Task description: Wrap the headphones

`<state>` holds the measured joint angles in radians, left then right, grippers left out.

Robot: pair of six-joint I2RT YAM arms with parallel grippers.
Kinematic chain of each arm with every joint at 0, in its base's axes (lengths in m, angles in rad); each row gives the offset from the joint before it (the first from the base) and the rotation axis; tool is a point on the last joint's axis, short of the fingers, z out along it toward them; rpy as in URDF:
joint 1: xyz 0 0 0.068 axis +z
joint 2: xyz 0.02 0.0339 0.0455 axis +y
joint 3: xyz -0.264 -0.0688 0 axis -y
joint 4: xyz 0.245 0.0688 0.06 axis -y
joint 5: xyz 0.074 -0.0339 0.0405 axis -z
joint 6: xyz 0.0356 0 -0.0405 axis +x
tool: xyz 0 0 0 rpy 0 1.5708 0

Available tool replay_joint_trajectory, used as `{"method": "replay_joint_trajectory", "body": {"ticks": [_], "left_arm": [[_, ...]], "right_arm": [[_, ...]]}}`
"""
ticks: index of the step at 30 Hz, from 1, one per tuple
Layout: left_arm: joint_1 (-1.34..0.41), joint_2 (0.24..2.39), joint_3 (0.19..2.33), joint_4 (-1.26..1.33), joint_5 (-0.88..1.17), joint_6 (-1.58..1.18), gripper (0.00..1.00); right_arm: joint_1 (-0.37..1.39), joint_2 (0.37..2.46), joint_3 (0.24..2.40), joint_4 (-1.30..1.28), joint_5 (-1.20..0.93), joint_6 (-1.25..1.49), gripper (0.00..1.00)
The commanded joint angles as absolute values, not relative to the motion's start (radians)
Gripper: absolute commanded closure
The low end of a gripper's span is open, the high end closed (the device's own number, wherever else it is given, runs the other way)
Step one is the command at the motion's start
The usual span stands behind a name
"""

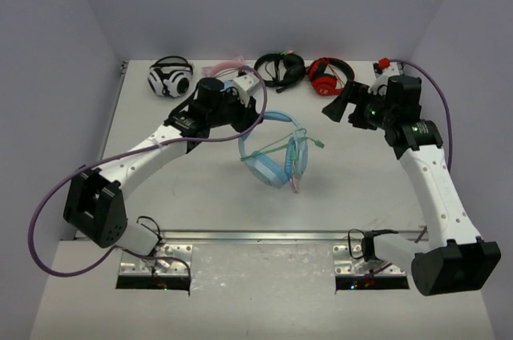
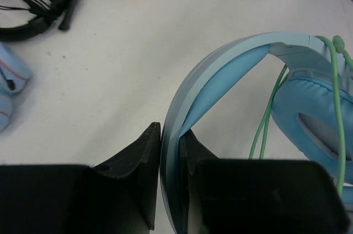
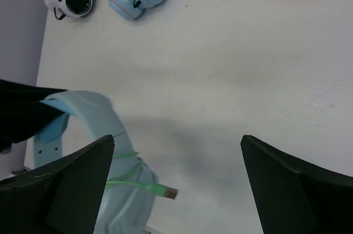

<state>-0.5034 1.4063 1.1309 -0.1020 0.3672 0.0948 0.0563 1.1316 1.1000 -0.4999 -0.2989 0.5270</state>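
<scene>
Left wrist, jaws clamp headphones (image 2: 231,60), right agape

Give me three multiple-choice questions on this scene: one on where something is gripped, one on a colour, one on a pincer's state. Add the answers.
1. Where does the left pincer grip the light-blue headphones?
A. headband
B. ear cup
C. plug

2. What colour is their cable?
A. pink
B. pale green
C. black

3. How is the right pincer?
A. shut on the plug
B. shut on a red headset
C. open, empty

Answers:
1 A: in the left wrist view both jaws press the headband.
2 B: the thin strand beside the cup is pale green.
3 C: its jaws stand wide apart with nothing between them.
</scene>
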Motion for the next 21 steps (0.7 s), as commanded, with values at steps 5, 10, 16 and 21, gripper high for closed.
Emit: {"method": "replay_joint_trajectory", "body": {"ticks": [5, 10, 16, 21], "left_arm": [[-0.495, 1.52, 1.196, -0.043, 0.646, 0.075, 0.99], [-0.528, 1.551, 1.212, -0.064, 0.618, 0.089, 0.99], [-0.532, 1.552, 1.204, -0.048, 0.624, 0.071, 0.99], [-0.534, 1.525, 1.186, -0.025, 0.63, 0.058, 0.97]], "right_arm": [[0.297, 1.238, 1.264, -0.621, -0.275, 0.405, 0.07], [0.393, 1.344, 1.299, -0.684, -0.149, 0.376, 0.15], [0.483, 1.393, 1.264, -0.669, -0.091, 0.299, 0.18], [0.492, 1.422, 1.23, -0.623, -0.084, 0.236, 0.37]]}}
